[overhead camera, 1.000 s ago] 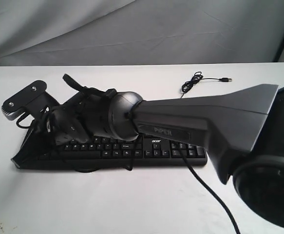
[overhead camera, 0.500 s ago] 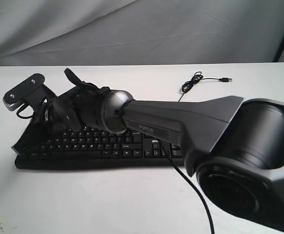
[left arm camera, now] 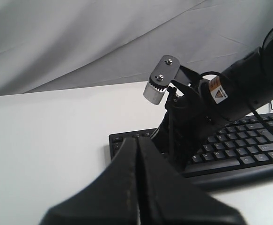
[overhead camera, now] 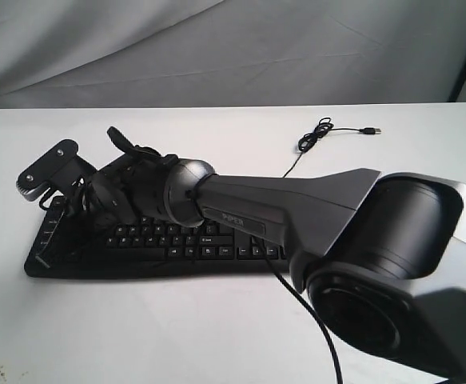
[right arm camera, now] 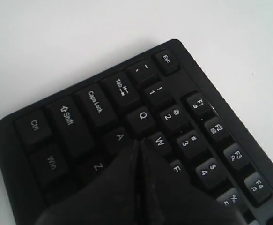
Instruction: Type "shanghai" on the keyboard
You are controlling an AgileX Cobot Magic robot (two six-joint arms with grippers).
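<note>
A white table (overhead camera: 137, 320) formed the work surface. A wrinkled grey fabric backdrop (overhead camera: 256, 48) hung behind its far edge.

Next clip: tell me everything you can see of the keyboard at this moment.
The keyboard is a wide, flat, black, plastic-looking board with small white legends, lying on the white table. The right arm hides much of it in the exterior view. The right gripper, jaws shut, points down among the A, Q and W keys; whether it presses one cannot be told. A thin black cable leads off behind it to a loose USB plug.
</note>
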